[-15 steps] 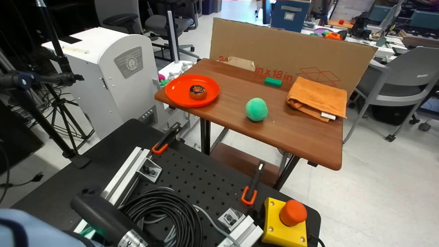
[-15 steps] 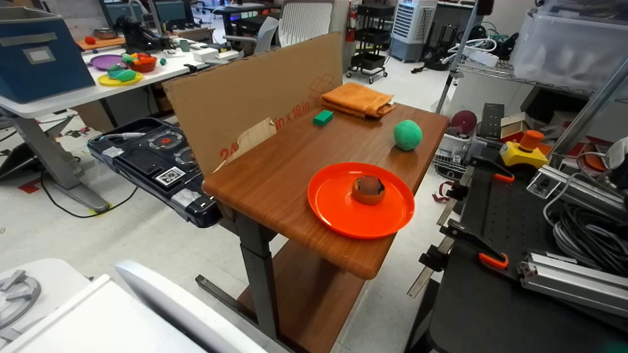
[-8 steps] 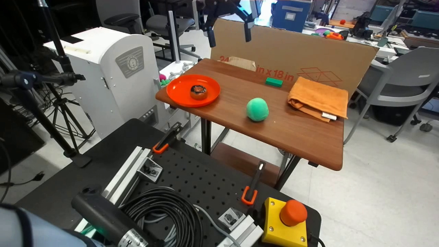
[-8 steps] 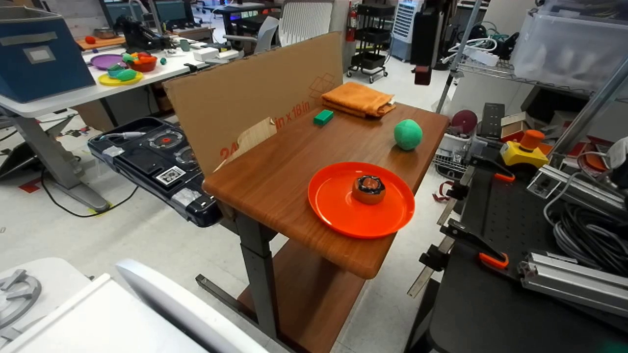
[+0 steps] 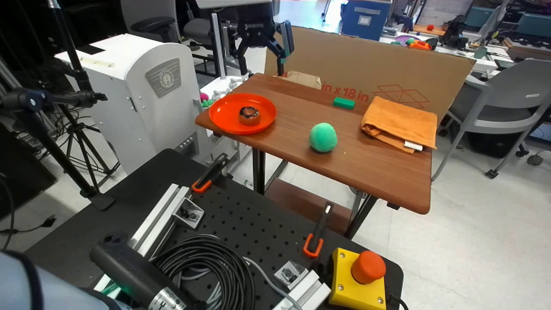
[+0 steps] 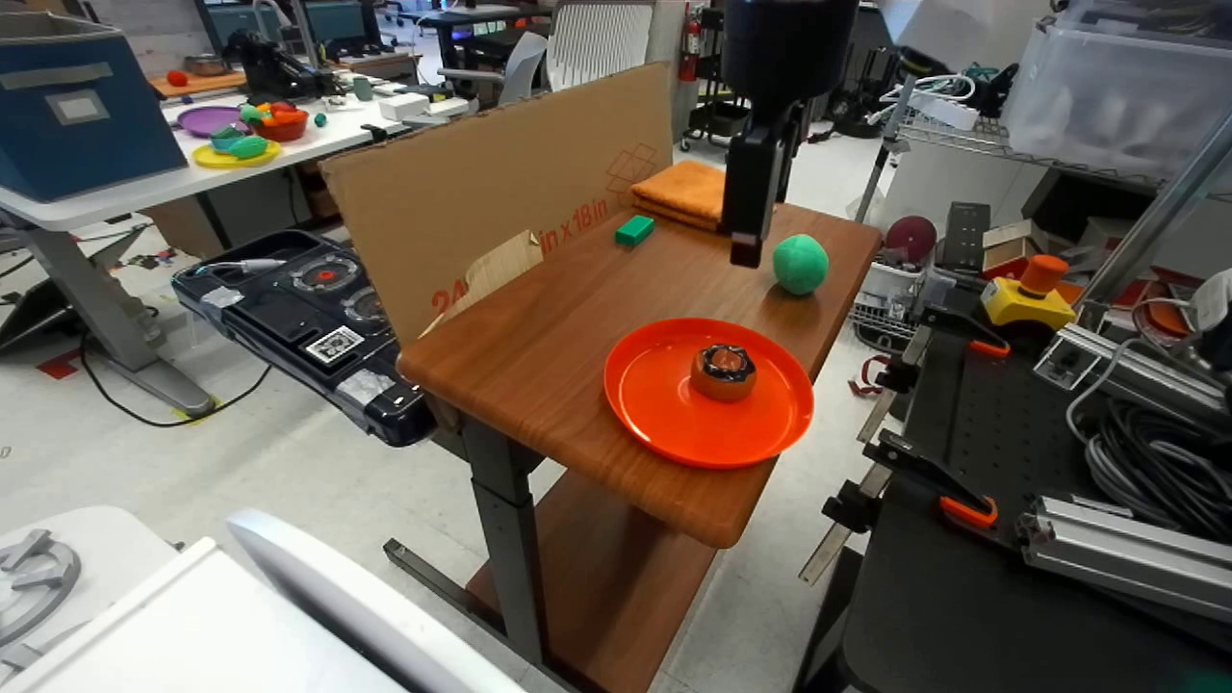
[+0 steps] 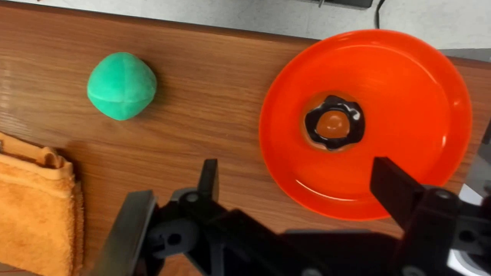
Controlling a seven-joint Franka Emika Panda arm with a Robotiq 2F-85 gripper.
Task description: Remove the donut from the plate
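The donut, a brown ring with dark wavy icing, lies on the plate in both exterior views (image 5: 249, 117) (image 6: 724, 377) and in the wrist view (image 7: 333, 143). The round orange-red plate (image 5: 224, 114) (image 6: 664, 409) (image 7: 412, 119) rests near one end of the wooden table. My gripper (image 5: 261, 72) (image 6: 746, 250) is open and empty, above the table and apart from donut and plate. In the wrist view its fingertips (image 7: 295, 163) are wide apart. One finger shows over bare wood and the other over the plate; the donut shows beyond them, between their lines.
A green ball (image 5: 323, 137) (image 7: 122, 86) sits beside the plate on the table (image 5: 297, 129). A green block (image 5: 344, 103) and a folded orange cloth (image 5: 400, 122) lie farther along. A cardboard panel (image 5: 366, 60) stands along one long edge.
A second ago the gripper was out of both exterior views. It has come in from the top and moved down and to the left in both. Donut and plate have not moved.
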